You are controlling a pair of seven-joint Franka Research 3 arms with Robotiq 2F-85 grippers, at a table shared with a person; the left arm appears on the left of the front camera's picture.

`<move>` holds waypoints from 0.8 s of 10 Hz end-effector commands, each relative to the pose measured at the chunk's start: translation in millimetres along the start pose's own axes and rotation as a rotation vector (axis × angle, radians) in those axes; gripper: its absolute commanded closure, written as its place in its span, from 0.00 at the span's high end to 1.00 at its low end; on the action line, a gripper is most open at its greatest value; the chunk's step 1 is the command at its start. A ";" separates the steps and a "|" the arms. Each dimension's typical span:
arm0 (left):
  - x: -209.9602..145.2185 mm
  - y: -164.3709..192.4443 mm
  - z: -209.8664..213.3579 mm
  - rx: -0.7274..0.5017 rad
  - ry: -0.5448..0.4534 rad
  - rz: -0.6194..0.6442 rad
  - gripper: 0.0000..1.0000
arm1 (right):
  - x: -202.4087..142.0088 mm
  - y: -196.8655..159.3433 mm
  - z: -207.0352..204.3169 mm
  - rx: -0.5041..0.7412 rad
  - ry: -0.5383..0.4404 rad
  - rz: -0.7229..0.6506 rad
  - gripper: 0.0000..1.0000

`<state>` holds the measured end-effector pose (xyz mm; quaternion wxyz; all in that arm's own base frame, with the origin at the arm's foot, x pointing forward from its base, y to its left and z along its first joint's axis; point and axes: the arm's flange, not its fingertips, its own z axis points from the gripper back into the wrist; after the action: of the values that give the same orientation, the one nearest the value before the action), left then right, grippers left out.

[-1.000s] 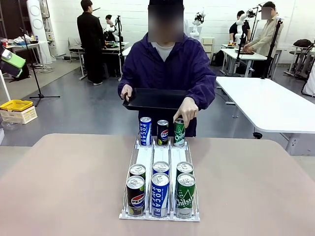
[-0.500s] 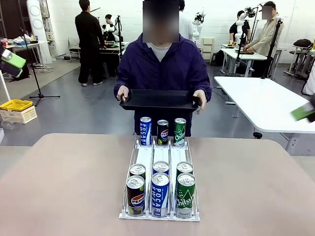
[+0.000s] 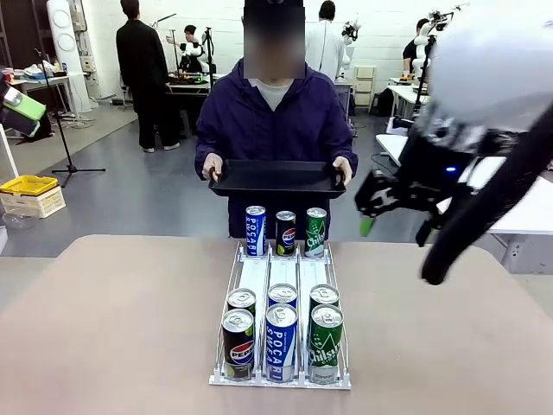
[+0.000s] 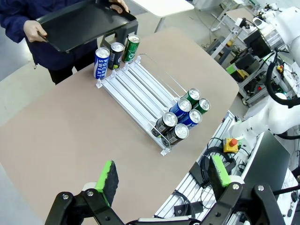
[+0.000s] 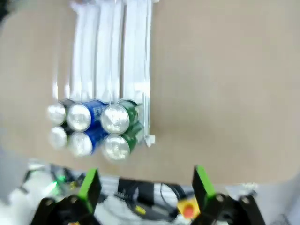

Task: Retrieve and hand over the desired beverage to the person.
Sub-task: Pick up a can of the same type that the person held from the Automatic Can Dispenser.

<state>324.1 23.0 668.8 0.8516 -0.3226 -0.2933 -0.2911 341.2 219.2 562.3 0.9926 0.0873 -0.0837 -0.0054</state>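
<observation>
Nine drink cans sit in a white rack on the brown table: three at the far end by the person, and six packed close at the near end by the robot. In the front row I can read a Pepsi can, a Pocari Sweat can and a green Chilsung can. The person stands at the far side and holds a black tray with both hands, so I think the tray is where the drink should go. No can is picked yet, and I cannot tell which drink is wanted. The right gripper hangs high to the right of the rack with its green fingers wide apart and nothing between them. The left gripper is up high too, off to the side, with fingers apart and empty. The step now looks like reaching toward the tray. To pick a can well, go straight down over just one can, with one finger on each side. The cans stand very close together, so go slowly and do not bump the ones next to it. Squeeze softly, because thin cans dent. Then lift straight up until the can is free of the rack before you carry it over to the tray.
</observation>
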 end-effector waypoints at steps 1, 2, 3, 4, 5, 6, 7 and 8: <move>-1.3 1.5 0.7 -0.015 -0.012 -0.018 1.00 | 17.4 15.1 -7.6 -0.042 -0.035 -0.064 1.00; -1.3 1.5 0.7 -0.015 -0.012 -0.018 1.00 | 21.3 22.9 -11.2 -0.047 -0.051 -0.056 1.00; -1.3 1.5 0.7 -0.015 -0.012 -0.018 1.00 | 23.9 24.4 -12.3 -0.043 -0.090 -0.029 1.00; -1.3 1.5 0.7 -0.015 -0.012 -0.018 1.00 | 13.9 18.8 -11.0 -0.032 -0.030 -0.053 1.00; -1.3 1.5 0.7 -0.015 -0.012 -0.018 1.00 | 13.9 18.8 -11.0 -0.032 -0.030 -0.053 1.00; -1.3 1.5 0.7 -0.015 -0.012 -0.018 1.00 | 13.9 18.8 -11.0 -0.032 -0.030 -0.053 1.00; -1.3 1.5 0.7 -0.015 -0.012 -0.018 1.00 | 13.9 18.8 -11.0 -0.032 -0.030 -0.053 1.00; -1.3 1.5 0.7 -0.015 -0.012 -0.018 1.00 | 13.9 18.8 -11.0 -0.032 -0.030 -0.053 1.00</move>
<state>324.1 23.2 668.8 0.8516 -0.3225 -0.2935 -0.2910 360.6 241.0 557.8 0.9920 0.0721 -0.1003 -0.0273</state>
